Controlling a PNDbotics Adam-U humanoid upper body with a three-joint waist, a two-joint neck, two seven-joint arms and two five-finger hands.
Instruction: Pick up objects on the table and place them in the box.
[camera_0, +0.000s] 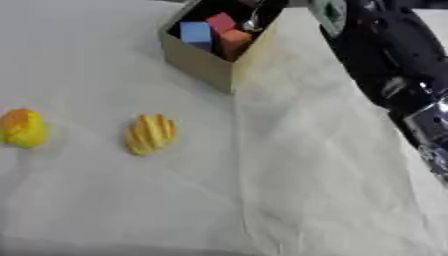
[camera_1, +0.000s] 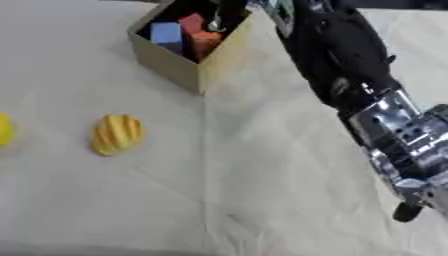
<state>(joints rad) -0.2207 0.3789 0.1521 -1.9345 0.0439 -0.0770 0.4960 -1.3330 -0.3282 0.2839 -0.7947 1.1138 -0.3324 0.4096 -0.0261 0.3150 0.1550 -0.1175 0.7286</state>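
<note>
A cardboard box (camera_0: 198, 63) stands at the top centre of the table. Inside it lie a blue block (camera_0: 196, 33), a red block (camera_0: 221, 21) and an orange block (camera_0: 234, 41). My right arm (camera_1: 350, 75) stretches from the lower right up to the box, and my right hand (camera_0: 256, 17) is over its far inner side, mostly hidden. A yellow ridged object (camera_0: 151, 133) lies on the cloth to the left of centre. Near the left edge lies a yellow and orange rounded object (camera_0: 22, 128). My left hand does not show.
A pale, wrinkled cloth (camera_0: 289, 190) covers the table. The black and silver forearm (camera_1: 398, 135) crosses the right side of the view.
</note>
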